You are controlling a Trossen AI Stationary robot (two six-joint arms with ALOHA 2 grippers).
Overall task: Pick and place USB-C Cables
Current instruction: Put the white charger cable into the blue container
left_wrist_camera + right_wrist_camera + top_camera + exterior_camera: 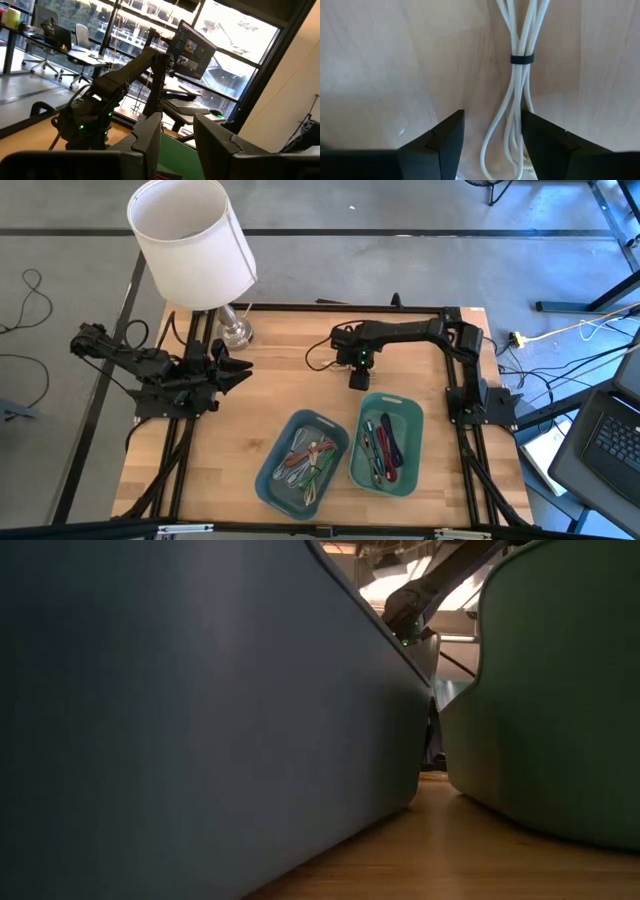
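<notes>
1. The right gripper (pixel 492 142) hangs over the wooden worktop (pixel 270 370) just behind the green tray (pixel 386 477), pointing down. Its jaws are spread, with a white cable (pixel 517 85) lying in the gap between them, apparently not yet pinched. That placement suits a straight drop and close.
2. The white cable is a folded bundle held by a dark band (pixel 522 58). Its long axis runs straight away from the jaws along the gap, and its looped end lies nearest the fingers. The jaws would therefore close across the strands, not along them.
3. Nearer the worktop's front edge, the blue tray (pixel 270 476) holds a tangle of cables (pixel 305 463) in grey, brown, green and white. The green tray beside it holds a few more (pixel 380 448), red and green among them, lying lengthwise along the tray.
4. The two trays stand side by side, near but apart, probably both as bins for cables.
5. The left gripper (pixel 238 373) waits at the worktop's left edge, jaws spread and holding nothing, clear of the work.
6. Farthest off, a lamp (pixel 195 245) stands at the back left corner.
</notes>
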